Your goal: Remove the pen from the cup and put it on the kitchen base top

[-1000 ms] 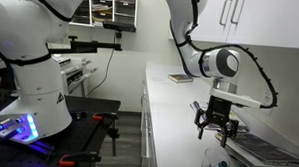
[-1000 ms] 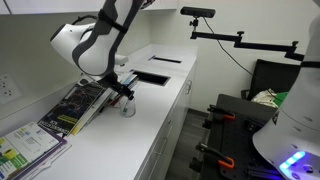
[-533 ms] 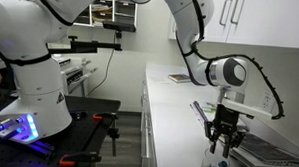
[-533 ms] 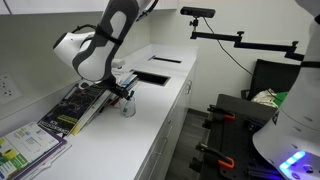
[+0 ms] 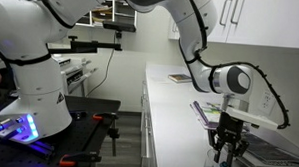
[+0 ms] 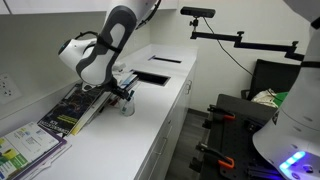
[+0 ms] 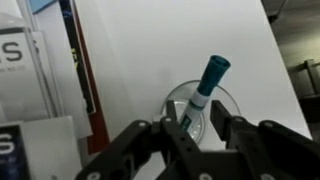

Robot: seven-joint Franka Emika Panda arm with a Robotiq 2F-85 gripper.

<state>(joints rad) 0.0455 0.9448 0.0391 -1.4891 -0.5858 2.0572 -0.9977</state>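
In the wrist view the pen (image 7: pixel 206 82) leans out of the cup (image 7: pixel 231 104), its cyan-blue cap pointing up and right. My gripper (image 7: pixel 197 118) is low over the cup, one finger on each side of the pen's white lower part. The jaws are narrowed but a gap shows on the pen's right side, so they are still open. In both exterior views the gripper (image 5: pixel 224 147) (image 6: pixel 124 96) hangs at a slant over the cup (image 5: pixel 219 166) (image 6: pixel 128 108). The cup stands on the kitchen base top (image 5: pixel 166 114) (image 6: pixel 160 112). My fingers partly hide the pen in both exterior views.
Stacked magazines (image 6: pixel 72 108) (image 5: pixel 275 148) lie right beside the cup, and their edge shows at the left of the wrist view (image 7: pixel 30 70). A dark inset panel (image 6: pixel 152 77) and a flat book (image 5: pixel 180 79) lie farther along the counter. The counter's front edge is close by.
The gripper has come down from above the cup to the cup's rim. Its jaws have narrowed from wide open to close around the pen.
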